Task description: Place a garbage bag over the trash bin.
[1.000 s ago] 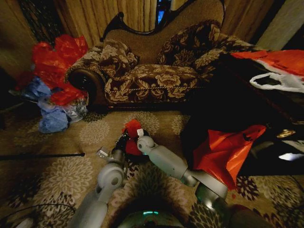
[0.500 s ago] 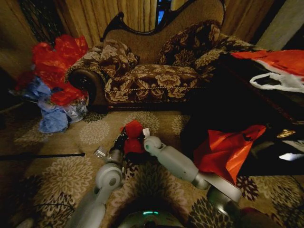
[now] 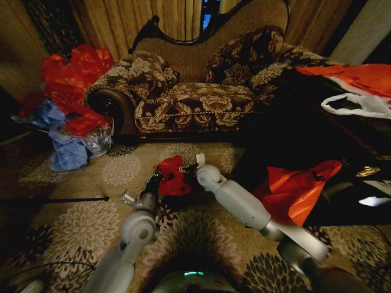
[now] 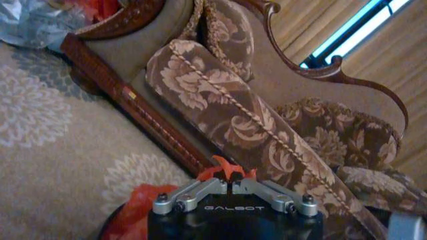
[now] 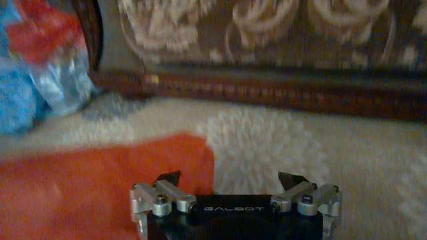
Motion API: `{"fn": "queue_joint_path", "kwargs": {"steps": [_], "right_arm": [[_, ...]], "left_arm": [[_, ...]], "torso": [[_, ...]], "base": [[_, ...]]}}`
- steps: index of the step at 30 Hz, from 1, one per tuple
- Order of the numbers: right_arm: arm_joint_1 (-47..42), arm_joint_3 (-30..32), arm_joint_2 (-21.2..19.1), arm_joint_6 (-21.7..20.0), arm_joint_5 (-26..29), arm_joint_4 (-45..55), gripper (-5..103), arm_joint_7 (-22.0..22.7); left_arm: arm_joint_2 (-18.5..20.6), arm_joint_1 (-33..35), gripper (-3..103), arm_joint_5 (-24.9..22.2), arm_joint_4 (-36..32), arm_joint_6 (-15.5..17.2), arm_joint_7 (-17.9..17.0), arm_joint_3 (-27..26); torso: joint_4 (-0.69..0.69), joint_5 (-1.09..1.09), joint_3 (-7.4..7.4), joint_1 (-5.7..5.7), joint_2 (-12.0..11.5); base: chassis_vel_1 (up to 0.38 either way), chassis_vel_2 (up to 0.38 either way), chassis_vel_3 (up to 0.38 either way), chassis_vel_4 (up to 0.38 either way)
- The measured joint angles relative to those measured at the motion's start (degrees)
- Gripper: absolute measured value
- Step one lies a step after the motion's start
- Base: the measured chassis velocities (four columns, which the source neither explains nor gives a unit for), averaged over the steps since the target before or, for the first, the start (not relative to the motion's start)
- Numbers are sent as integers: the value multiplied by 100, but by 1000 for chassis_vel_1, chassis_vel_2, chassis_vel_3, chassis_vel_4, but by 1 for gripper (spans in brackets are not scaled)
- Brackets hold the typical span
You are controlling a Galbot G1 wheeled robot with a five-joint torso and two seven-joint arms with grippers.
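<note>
So the garbage bag is bunched up on the patterned carpet right in front of the robot, near the middle of the floor and on the near side of the floral sofa. It looks draped over something dark that's probably the trash bin, but only a sliver of a dark curved edge peeks out under the red plastic in the left wrist view, so I can't say how far over the rim it sits. The left gripper is clenched on a little crumpled tuft of the bag, fingers pinched together with the red plastic poking out between them. The right gripper is just beside the bag on its right, fingers released and spread apart with nothing between them, one finger against the edge of the red sheet. Off to the far left there's a heap of red and blue bags, and an orange-red bag lies to the right.
</note>
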Motion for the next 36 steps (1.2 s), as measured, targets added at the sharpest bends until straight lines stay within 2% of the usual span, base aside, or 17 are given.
{"fn": "queue_joint_path", "kwargs": {"steps": [2, 4, 6, 7, 10, 11, 12, 13, 14, 16, 17, 18, 22, 24, 25, 29, 36], "right_arm": [[110, 73, 45, -26, -41, -79, 85, -105], [160, 111, 64, -36, -97, -133, 85, -183], [272, 180, 82, -41, -298, -255, 73, -396], [272, 180, 82, -41, -298, -255, 73, -396], [409, 192, 180, 21, -292, -354, 56, -489], [409, 192, 180, 21, -292, -354, 56, -489], [443, 193, 254, 47, -262, -398, 56, -489], [516, 198, 463, 93, -211, -534, 46, -490], [556, 191, 628, 137, -187, -650, 39, -488], [577, 169, 728, 158, -176, -729, 39, -487], [600, 65, 938, 202, -159, -901, 35, -484], [600, 65, 938, 202, -159, -901, 35, -484], [499, -176, 1356, 315, -211, -1421, 13, -482], [452, -201, 1399, 349, -266, -1525, 13, -496], [363, -229, 1462, 392, -372, -1708, 3, -544], [130, -279, 1512, 432, -508, -2028, 1, -603], [-194, -320, 1428, 420, -514, -2024, 0, -597]], "left_arm": [[2, 2, 0, 1, 13, 8, 13, 31], [4, 3, 0, 1, 21, 14, 19, 45], [5, 5, 0, 3, 50, 23, 44, 69], [5, 5, 0, 3, 50, 23, 44, 69], [-17, -10, 0, 16, 124, 27, 76, 112], [-17, -10, 0, 16, 124, 27, 76, 112], [-25, -14, 0, 23, 145, 28, 84, 131], [-37, -15, 0, 39, 177, 29, 98, 162], [-39, -15, 0, 47, 197, 31, 108, 180], [-41, -14, 0, 51, 209, 32, 111, 190], [-39, -10, 0, 59, 227, 34, 120, 200], [-39, -10, 0, 59, 227, 34, 120, 200], [-31, 1, 0, 64, 219, 39, 126, 204], [-29, 8, 0, 64, 206, 39, 126, 201], [-25, 21, 0, 64, 178, 40, 126, 191], [-20, 60, 0, 64, 112, 41, 134, 168], [-25, 68, 0, 65, 85, 41, 147, 167]], "torso": [[1, 0, 0, 0, 0], [1, 0, 0, 0, 0], [0, 0, 0, 0, 0], [0, 0, 0, 0, 0], [-3, 0, 0, 0, 0], [-3, 0, 0, 0, 0], [-3, 0, 0, 0, 0], [-1, 0, 0, 0, 0], [0, 0, 0, 0, 0], [1, -2, 0, 0, 0], [2, -2, 0, 0, 0], [2, -2, 0, 0, 0], [1, -1, 0, -1, 1], [1, -1, 1, 0, 1], [0, -1, 0, 0, 1], [-1, 0, 1, 0, 1], [-2, 1, 0, 0, 1]], "base": [[0, 0, 0, 0], [0, 0, 0, 0], [0, 0, 0, 0], [0, 0, 0, 0], [0, 0, 0, 0], [0, 0, 0, 0], [0, 0, 0, 0], [0, 0, 0, 0], [0, 0, 0, 0], [0, 0, 0, 0], [0, 0, 0, 0], [0, 0, 0, 0], [0, 0, 0, 0], [0, 0, 0, 0], [0, 0, 0, 0], [0, 0, 0, 0], [0, 0, 0, 0]]}}
